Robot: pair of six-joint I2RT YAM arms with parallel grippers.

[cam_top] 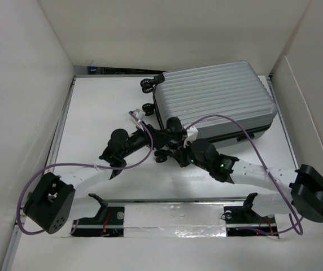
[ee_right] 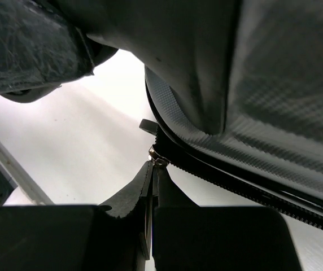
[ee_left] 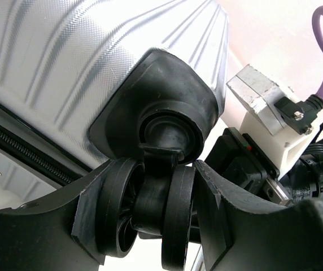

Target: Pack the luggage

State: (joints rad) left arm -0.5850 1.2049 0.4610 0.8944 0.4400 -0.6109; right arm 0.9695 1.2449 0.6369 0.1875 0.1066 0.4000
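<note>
Top external view: the luggage [cam_top: 215,99] lies on its broad side at the far right of the white table [cam_top: 99,107], shells together and wheel end to the left. Both arms meet at its near-left corner. The left pincer [ee_left: 150,217] stands about half open, its fingers pressed on either side of a black twin spinner wheel [ee_left: 119,217]. The right pincer [ee_right: 153,183] is pinched tight on what looks like the zipper pull [ee_right: 157,160] at the shell's seam.

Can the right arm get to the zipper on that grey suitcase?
Seemingly yes: the right end effector is shut on the metal zipper pull of the silver-grey ribbed hard-shell suitcase; nothing blocks it.
</note>
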